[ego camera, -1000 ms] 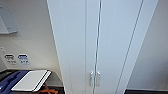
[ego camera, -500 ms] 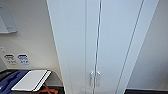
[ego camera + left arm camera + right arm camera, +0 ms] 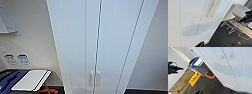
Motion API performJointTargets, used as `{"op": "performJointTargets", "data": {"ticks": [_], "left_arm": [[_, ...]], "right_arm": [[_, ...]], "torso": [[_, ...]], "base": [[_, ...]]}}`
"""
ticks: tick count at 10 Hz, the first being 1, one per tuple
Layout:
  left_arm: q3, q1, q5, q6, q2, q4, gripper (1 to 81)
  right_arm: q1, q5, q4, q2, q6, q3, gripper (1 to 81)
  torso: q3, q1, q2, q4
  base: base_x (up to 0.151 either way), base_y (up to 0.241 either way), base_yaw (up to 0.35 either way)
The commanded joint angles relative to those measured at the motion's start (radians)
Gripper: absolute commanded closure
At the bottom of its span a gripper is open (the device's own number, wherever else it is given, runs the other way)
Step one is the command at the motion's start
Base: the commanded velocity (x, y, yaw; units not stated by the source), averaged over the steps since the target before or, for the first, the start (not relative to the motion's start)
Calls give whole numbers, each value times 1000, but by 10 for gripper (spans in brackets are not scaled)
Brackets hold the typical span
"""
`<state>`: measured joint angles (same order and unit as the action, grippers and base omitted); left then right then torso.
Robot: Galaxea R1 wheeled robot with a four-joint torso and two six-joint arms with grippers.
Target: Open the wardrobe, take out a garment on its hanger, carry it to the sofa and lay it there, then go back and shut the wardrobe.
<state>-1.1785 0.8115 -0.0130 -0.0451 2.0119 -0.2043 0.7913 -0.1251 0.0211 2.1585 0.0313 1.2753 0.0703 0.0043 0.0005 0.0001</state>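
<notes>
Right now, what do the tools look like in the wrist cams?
Little can be told. In the left wrist view a dark, glossy rounded part of the left tool pokes in at the frame edge; in the right wrist view a black pointed tip of the right tool does likewise. No cables or markings are discernible.

A white chair on thin legs stands on dark carpet; an orange sign lies on the floor.

Bright, even light; soft blur throughout, with a faint rounded shadow on the wardrobe doors.
</notes>
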Motion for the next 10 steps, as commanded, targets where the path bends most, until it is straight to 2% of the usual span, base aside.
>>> {"op": "performJointTargets", "data": {"ticks": [1, 4, 6, 8, 10], "left_arm": [[20, -214, -96, 50, -5, -3, 10], [-49, -281, -125, 91, 71, -3, 10], [-76, -326, -131, 111, 111, -4, 10], [-102, -375, -180, 126, 148, -4, 10], [-148, -402, -191, 131, 202, -4, 10]], "right_arm": [[-195, -60, -10, -23, -44, -25, 10], [-278, -105, -10, 17, -85, -9, 10], [-319, -116, -9, 60, -88, 21, 10], [-344, -117, -9, 97, -93, 59, 10], [-367, -120, -10, 131, -93, 100, 10]], "torso": [[0, 0, -1, 0], [0, 0, -1, 0], [0, 1, -1, 0], [1, 1, -1, 0], [2, 1, -1, 0]], "base": [[0, 0, 0], [0, 0, 0], [0, 0, 0], [0, 0, 0], [0, 0, 0]]}}
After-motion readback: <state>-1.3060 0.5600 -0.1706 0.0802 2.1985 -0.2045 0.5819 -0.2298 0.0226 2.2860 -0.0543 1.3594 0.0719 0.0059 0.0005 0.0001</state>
